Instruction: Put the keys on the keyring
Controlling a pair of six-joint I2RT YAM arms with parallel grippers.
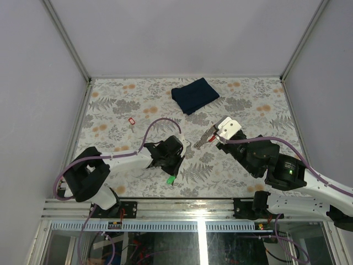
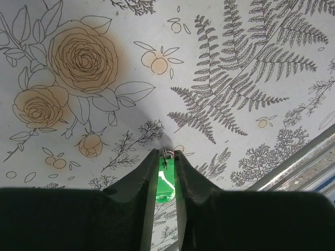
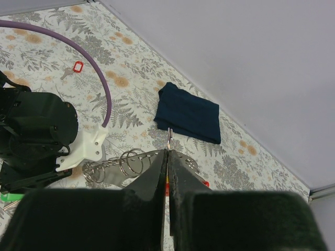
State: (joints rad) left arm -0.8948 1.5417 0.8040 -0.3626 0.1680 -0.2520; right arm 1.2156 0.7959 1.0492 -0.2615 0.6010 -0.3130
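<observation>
Far to my left a key with a red tag lies flat on the bench [image 1: 248, 99], well apart from both arms. It is not on the keyring yet, so it will have to be carried over to it. My left gripper [image 2: 167, 152] is low over the bench, narrowed to a slit, and the head of the green key [image 2: 163, 180] fills that slit. I judge it is pinched by the plastic so that the bit of metal past my tips stays free for threading. The folded blue cloth [image 1: 194, 95] lies beyond, untouched. My right gripper [image 3: 167, 151] is clamped fully together on a key [image 3: 169, 138], held edge-on with the blade poking out ahead. Silvery wire coils [image 3: 120, 164] sit just behind those fingers, and I cannot tell whether they are held too.
</observation>
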